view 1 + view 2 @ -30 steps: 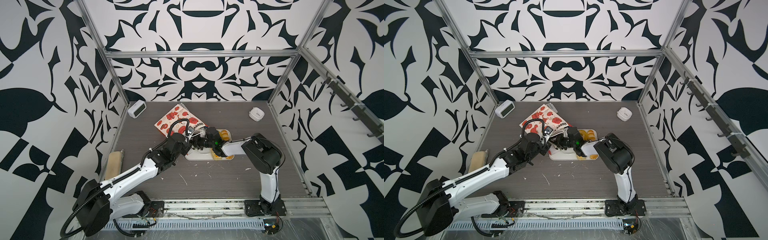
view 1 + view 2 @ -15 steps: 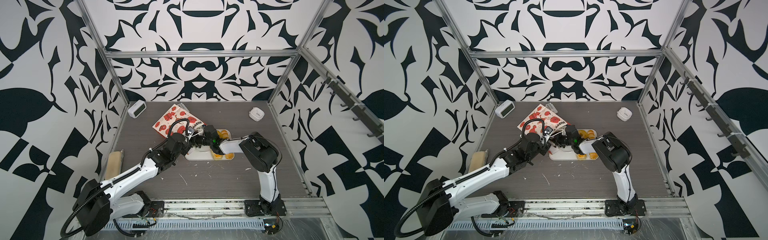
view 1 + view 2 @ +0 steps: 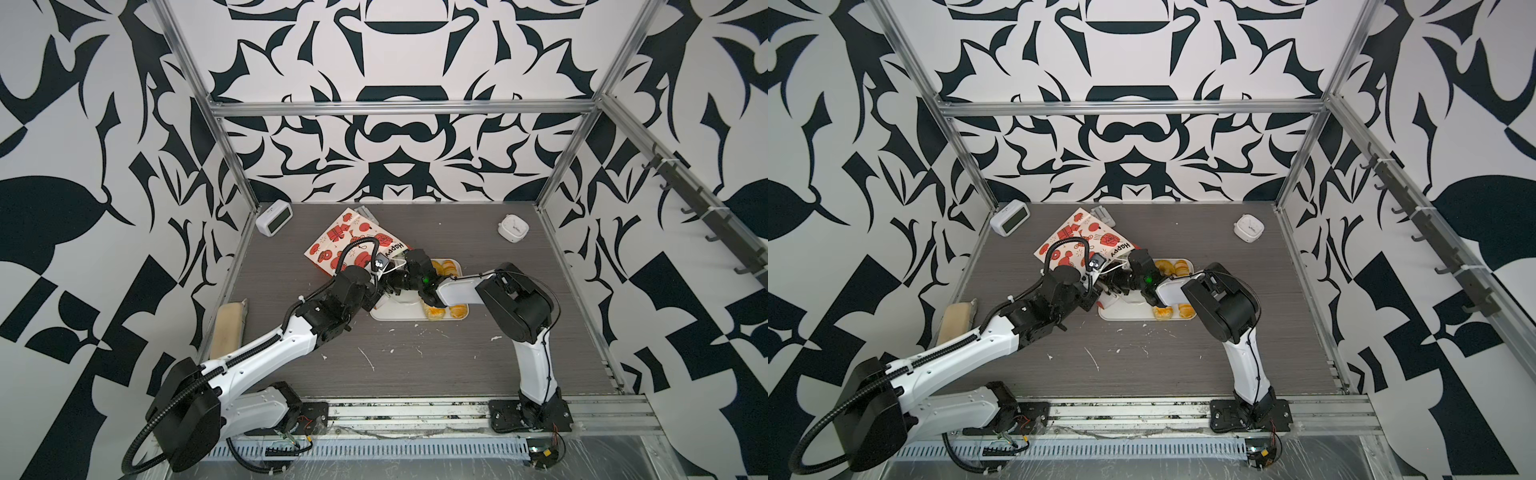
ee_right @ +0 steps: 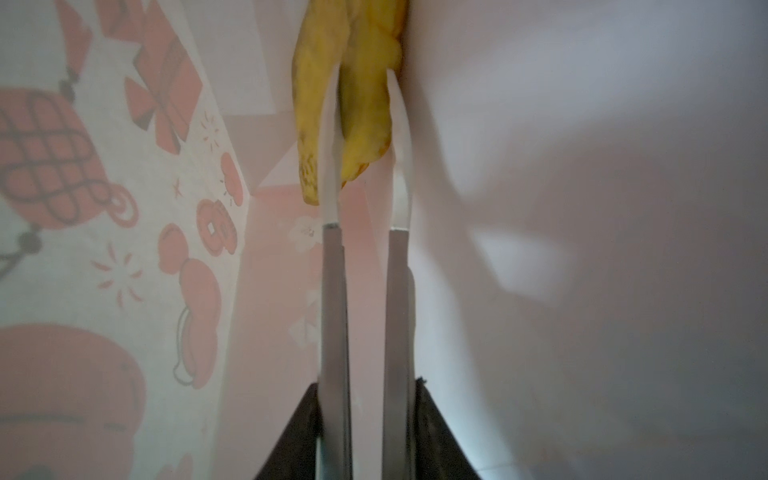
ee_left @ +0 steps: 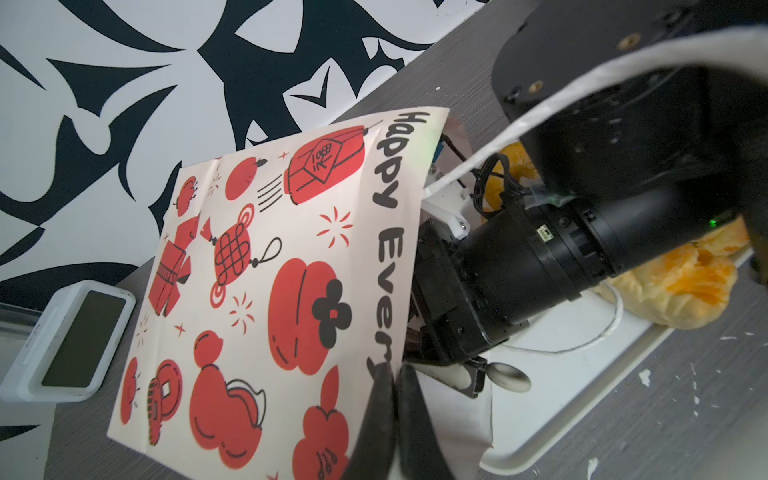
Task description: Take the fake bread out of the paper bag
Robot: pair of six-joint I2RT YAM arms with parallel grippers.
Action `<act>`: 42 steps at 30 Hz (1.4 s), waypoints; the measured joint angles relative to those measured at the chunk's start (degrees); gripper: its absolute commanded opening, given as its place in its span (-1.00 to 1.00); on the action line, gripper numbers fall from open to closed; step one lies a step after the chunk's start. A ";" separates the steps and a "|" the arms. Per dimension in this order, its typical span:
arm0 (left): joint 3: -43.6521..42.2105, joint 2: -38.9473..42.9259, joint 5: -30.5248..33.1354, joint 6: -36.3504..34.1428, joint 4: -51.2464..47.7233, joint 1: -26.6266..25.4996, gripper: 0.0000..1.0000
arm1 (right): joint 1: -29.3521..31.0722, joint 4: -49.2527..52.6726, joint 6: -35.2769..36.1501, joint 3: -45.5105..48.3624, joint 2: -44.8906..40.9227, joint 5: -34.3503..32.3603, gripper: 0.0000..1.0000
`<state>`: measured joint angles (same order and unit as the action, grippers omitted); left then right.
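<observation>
"While the bag (image 3: 345, 241) lies on its side on the bench (image 3: 415, 374), where is the bread (image 4: 365, 120)?"

"One long, glossy yellow piece is inside the bag, close against its white inner wall. Other pastries (image 3: 440, 312) sit out on the tray (image 3: 399, 308), some at its near edge and some at its far edge."

"And the right claw (image 4: 362, 83)?"

"It is inside the bag too, its arm reaching in through the mouth. Its two pale fingers (image 4: 330, 166) stand a narrow gap apart and the bread fills that gap, but it is still closing on the bread and does not hold it yet."

"What about the left claw (image 5: 395, 386)?"

"Pinched tight on the bag's rim at the end of the printed words, with a black finger on either side of the paper. A white cord handle (image 5: 540, 104) drapes over the right arm's wrist."

"Which way does the mouth face?"

"Toward the tray. In both top views the arms hide where the two meet, so I cannot tell whether the bag (image 3: 1075, 237) touches the tray (image 3: 1125, 309) or only lies just beside it."

"Anything else on the bench?"

"A clock (image 3: 274, 216) in the far left corner near the bag's closed end, a small white box (image 3: 513, 227) at the far right, and a beige block (image 3: 226, 328) along the left edge. The last two are well apart from the bag."
</observation>
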<state>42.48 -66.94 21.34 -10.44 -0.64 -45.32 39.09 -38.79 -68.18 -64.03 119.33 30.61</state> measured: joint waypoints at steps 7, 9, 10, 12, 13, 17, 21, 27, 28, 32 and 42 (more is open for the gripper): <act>0.00 0.22 0.04 0.11 -0.46 -0.02 -1.00 | 0.00 -0.35 0.20 0.02 0.00 0.00 -0.94; 0.00 0.35 0.07 0.11 -0.76 -0.02 -1.00 | 0.00 -0.72 0.02 0.11 0.00 -0.02 -1.00; 0.00 0.48 0.09 0.11 -0.92 -0.02 -1.00 | 0.00 -1.16 -0.04 0.33 0.00 -0.02 -1.00; 0.00 0.68 0.17 0.11 -1.03 -0.02 -1.00 | 0.00 -2.01 -0.39 0.92 0.00 -0.02 -1.00; 0.00 0.79 0.26 0.09 -1.11 -0.02 -1.00 | 0.00 -2.51 -0.61 1.27 0.00 -0.02 -1.00; 0.00 1.11 0.33 0.11 -1.40 -0.02 -1.00 | -0.02 -5.42 -1.31 3.67 -0.02 -0.04 -1.00; 0.00 1.16 0.33 0.11 -1.55 -0.02 -1.00 | -0.02 -7.54 -2.05 6.88 -0.57 -0.07 -1.00; 0.00 1.27 0.28 0.13 -1.88 -0.09 -1.00 | -0.04 -10.47 -3.87 12.35 -4.85 -0.17 -1.00; 0.00 1.27 0.28 0.13 -1.92 -0.09 -1.00 | -0.09 -10.97 -4.13 13.07 -5.42 -0.22 -1.00; 0.00 1.27 0.26 0.07 -2.14 -0.09 -1.00 | -0.28 -12.11 -5.03 14.95 -6.86 -0.35 -1.00; 0.00 1.25 -0.20 -0.15 -2.71 -0.09 -1.00 | -0.39 -12.50 -6.10 17.92 -10.16 -0.44 -1.00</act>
<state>42.48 -65.69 21.15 -10.59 -3.36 -45.41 38.70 -51.29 -74.28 -46.11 109.16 30.17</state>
